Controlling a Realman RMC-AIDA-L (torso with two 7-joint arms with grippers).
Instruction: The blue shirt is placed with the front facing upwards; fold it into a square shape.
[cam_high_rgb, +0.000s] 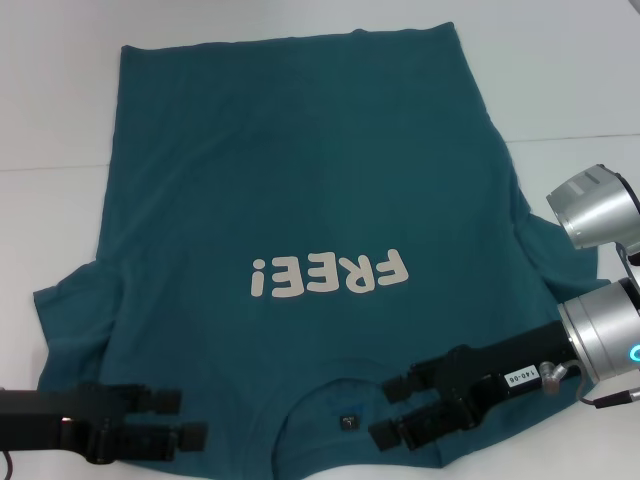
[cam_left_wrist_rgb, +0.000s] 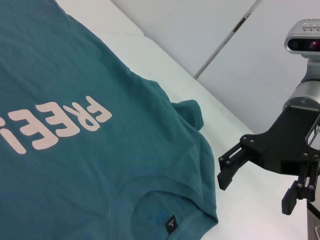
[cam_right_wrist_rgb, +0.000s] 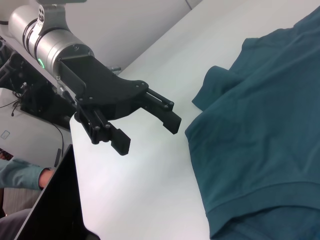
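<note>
My left hand (cam_high_rgb: 170, 420), black, two-fingered, fingers apart and empty, hovers at the shoulder nearest me, close to the worktop's (cam_high_rgb: 560, 70) near-left corner. Risk: if it closes on the top layer only, the back panel lags and the fold comes up crooked.

The large dark teal-blue short-sleeved cotton T-shirt (cam_high_rgb: 300, 180) lies flat, face up, across the middle of the white worktop, collar toward the near edge, hem toward the far edge, white "FREE!" lettering (cam_high_rgb: 328, 275) facing up. Both sleeves are crumpled; folded as they lie, they would spoil a square outline.

My right hand (cam_high_rgb: 392, 412), fingers also spread and empty, sits over the shoulder just beside the round collar (cam_high_rgb: 335, 400). Gripping this far inboard may bunch the neckline. Uneven lift between my hands would skew the crease.
</note>
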